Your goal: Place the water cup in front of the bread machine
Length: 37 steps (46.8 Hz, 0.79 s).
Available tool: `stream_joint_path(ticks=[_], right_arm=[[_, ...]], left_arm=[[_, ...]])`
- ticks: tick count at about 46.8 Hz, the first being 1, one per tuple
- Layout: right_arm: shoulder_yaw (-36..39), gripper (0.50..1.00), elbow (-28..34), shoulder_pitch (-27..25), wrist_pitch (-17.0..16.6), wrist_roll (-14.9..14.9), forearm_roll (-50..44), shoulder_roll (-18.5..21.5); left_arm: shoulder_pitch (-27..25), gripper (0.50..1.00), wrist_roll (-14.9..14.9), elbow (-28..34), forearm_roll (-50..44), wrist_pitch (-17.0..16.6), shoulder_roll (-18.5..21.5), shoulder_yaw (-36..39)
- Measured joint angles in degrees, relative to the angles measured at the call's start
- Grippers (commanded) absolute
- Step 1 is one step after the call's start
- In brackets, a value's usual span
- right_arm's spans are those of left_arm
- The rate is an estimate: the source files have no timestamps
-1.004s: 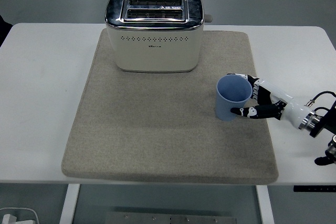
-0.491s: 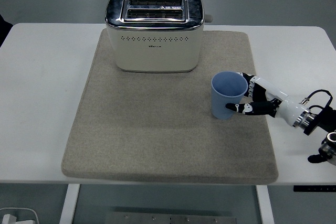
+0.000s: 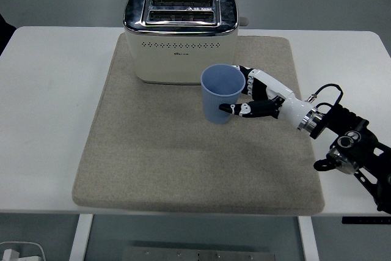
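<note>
While my right robot hand (image 3: 247, 99) grips the blue water cup (image 3: 222, 94), fingers wrapped round its right side and thumb across the near wall, the cup stands upright with its mouth up, to the left of my palm. It sits over the grey mat (image 3: 153, 163) on the white bench (image 3: 49, 108), just off the bread machine (image 3: 179, 36)'s front right corner. As I judge it, the spot I want lies further left, before the middle of that front face, so the carry runs leftward. My left arm is out of sight. Small print marks the machine's front and top, too tiny to read.
</note>
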State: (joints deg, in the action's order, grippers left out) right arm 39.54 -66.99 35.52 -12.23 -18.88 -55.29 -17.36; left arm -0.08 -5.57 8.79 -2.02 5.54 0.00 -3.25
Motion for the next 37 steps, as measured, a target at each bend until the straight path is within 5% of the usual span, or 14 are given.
stream_joint_path(ticks=[37], right_arm=[[-9.11,0.686,10.34,9.49,2.89,0.6,-0.25,15.32]], left_arm=[[-0.01,1.0,0.04,0.0,-0.01,-0.01,0.0,0.0]])
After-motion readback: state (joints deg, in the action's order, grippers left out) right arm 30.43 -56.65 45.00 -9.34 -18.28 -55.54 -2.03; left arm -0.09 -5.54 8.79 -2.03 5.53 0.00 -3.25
